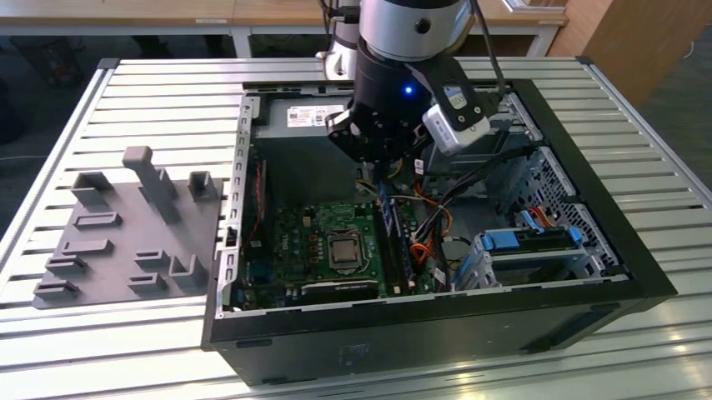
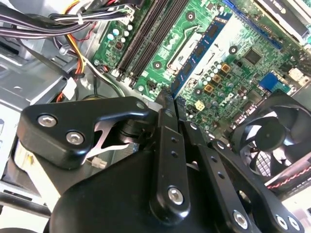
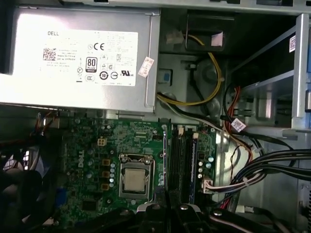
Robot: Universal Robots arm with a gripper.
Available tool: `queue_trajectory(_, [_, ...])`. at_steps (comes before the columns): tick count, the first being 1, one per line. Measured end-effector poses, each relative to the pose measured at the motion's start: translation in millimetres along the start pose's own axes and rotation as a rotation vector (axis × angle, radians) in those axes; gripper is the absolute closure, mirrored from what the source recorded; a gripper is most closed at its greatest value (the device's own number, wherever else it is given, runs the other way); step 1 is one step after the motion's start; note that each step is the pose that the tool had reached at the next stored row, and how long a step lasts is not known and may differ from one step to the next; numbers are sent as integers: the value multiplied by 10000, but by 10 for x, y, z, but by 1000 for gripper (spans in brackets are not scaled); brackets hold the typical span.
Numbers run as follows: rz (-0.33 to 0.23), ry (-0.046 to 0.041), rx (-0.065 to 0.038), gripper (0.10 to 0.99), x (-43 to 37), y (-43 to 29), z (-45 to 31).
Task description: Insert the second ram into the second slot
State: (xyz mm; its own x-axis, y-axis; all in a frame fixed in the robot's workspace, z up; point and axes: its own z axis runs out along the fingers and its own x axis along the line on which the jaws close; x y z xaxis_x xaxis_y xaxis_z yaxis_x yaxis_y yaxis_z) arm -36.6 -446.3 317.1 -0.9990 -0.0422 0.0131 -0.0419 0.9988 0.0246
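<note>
second ram (image 2: 197,52), end clamped in gripper (image 2: 168,99); held over green motherboard (image 2: 228,97)

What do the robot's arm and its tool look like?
The arm is a silver-grey cylinder with a dark round cap, going into a black wrist section with a small blue light. A silver-grey camera box is mounted on its side. The tool is matte black, built of flat linkage bars with silver screws.

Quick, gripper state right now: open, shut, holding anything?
Gripper: shut, jaws together by the memory slots; the second ram is pinched between them.
</note>
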Motion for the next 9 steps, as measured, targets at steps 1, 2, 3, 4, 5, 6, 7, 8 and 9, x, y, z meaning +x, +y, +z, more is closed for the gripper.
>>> queue_trajectory(1, [1, 0, 0, 949, 0, 0, 10])
queue_trajectory(2, [6, 0, 1, 949, 0, -1, 19])
queue_trajectory(3, [22, -1, 1, 949, -1, -1, 26])
queue_trajectory(4, [34, -1, 1, 949, -3, -1, 32])
queue_trajectory(5, [42, -3, 1, 949, -3, -1, 40])
queue_trajectory(6, [47, -5, 0, 949, -4, -2, 51])
queue_trajectory(7, [49, -6, 0, 949, -4, -2, 65])
queue_trajectory(8, [51, -7, 0, 949, -4, -3, 79])
queue_trajectory(9, [53, -7, 1, 949, -3, -4, 90])
